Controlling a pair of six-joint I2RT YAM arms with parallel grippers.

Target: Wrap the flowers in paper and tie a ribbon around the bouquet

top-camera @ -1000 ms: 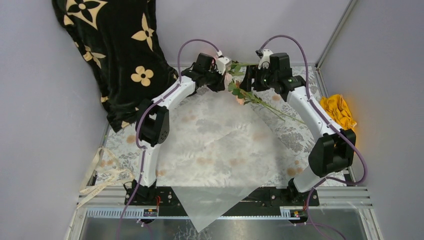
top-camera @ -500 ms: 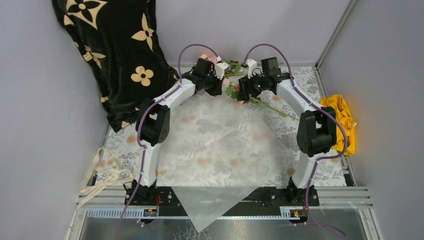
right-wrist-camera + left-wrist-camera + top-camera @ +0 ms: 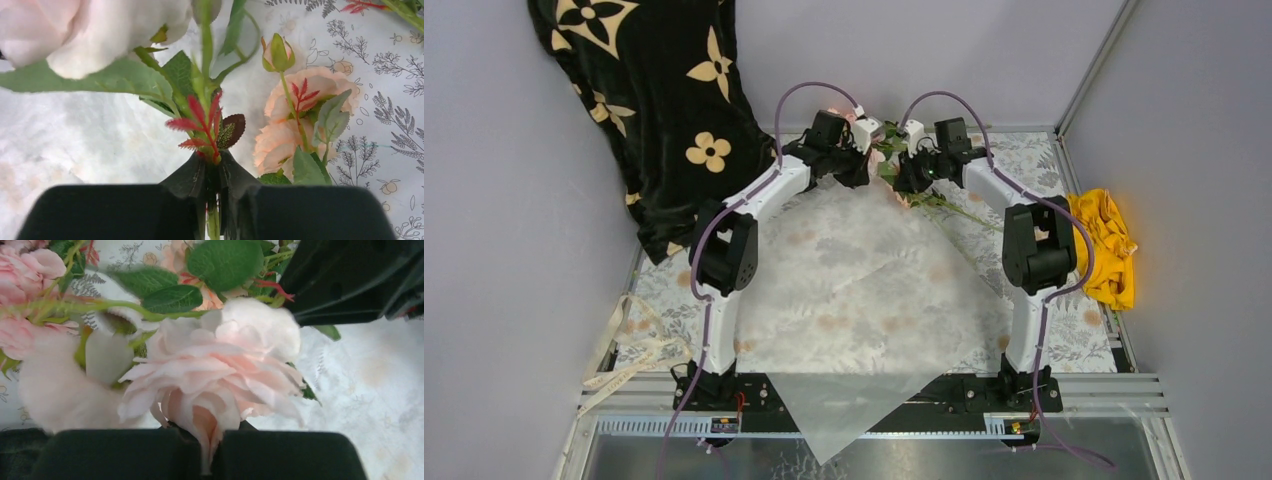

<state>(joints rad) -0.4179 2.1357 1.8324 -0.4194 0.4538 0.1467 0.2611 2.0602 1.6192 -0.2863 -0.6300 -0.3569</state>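
The flowers (image 3: 886, 168) hang between both grippers at the back of the table, above the far corner of the paper (image 3: 854, 290), their stems trailing down to the right. My left gripper (image 3: 871, 160) is shut on the petals of a pale pink rose (image 3: 220, 365), pinched between the jaws (image 3: 212, 437). The right gripper (image 3: 902, 172) is shut on a green stem (image 3: 206, 55) with red young leaves, just under them (image 3: 213, 175). The ribbon (image 3: 639, 345) lies loose at the table's front left edge. No wrapped bouquet is in view.
A black cloth with cream flower shapes (image 3: 654, 100) hangs at the back left. A yellow cloth (image 3: 1104, 235) lies at the right edge. The paper's near corner (image 3: 829, 430) hangs over the front rail between the arm bases. Grey leaf-patterned tablecloth (image 3: 1064, 330) covers the table.
The right arm has swung left toward the flowers, folding its elbow up, and its jaws have closed on the stem. The left gripper kept its hold and barely moved.
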